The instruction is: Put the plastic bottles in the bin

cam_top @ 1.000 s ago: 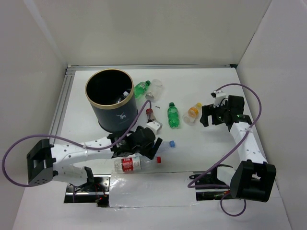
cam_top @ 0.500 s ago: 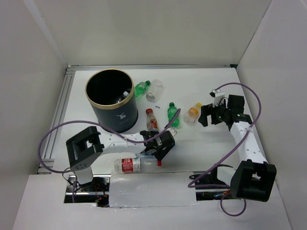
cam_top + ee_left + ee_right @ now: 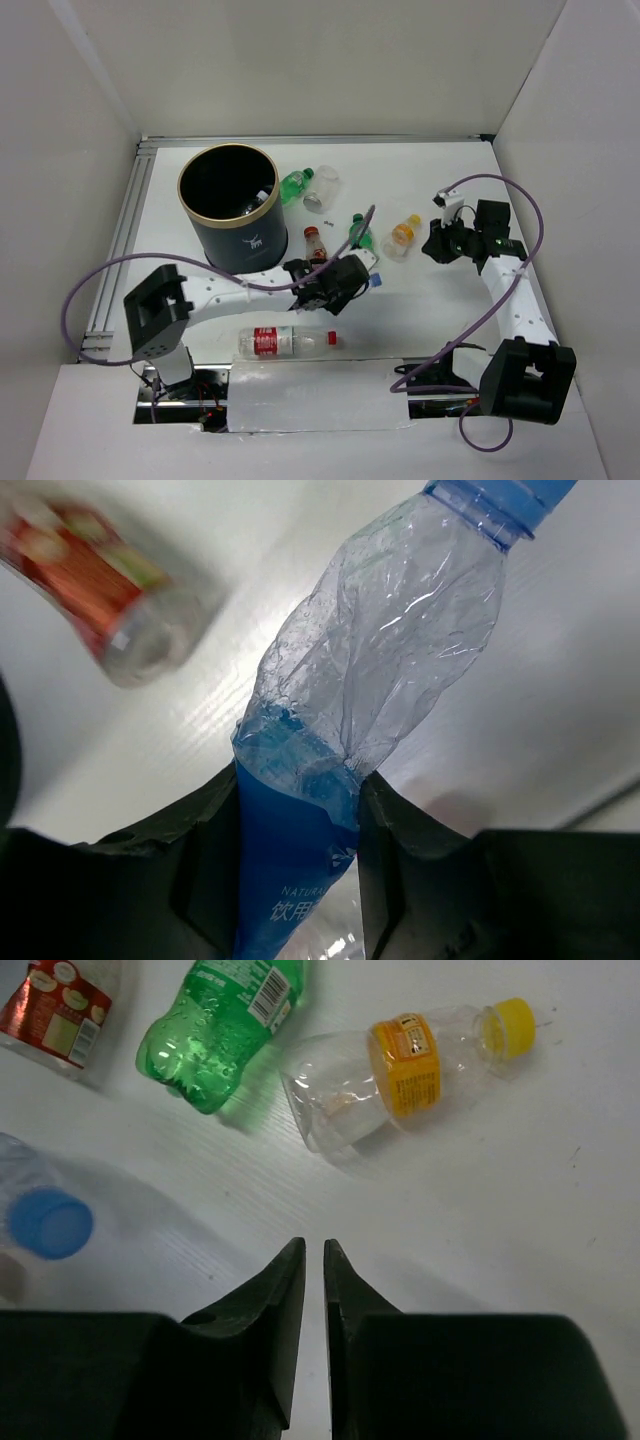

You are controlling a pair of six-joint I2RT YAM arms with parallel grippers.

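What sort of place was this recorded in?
Most likely a robot lab test cell: plain white panels box in a white table, an aluminium frame rail runs along its left edge, and plastic bottles lie staged beside a black bin.

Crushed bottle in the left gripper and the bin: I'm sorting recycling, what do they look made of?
Crushed bottle: thin clear plastic, glossy, creased, see-through; blue printed label looks like film. Bin: matte black wall, gold-tan rim; plastic or coated metal, cannot tell.
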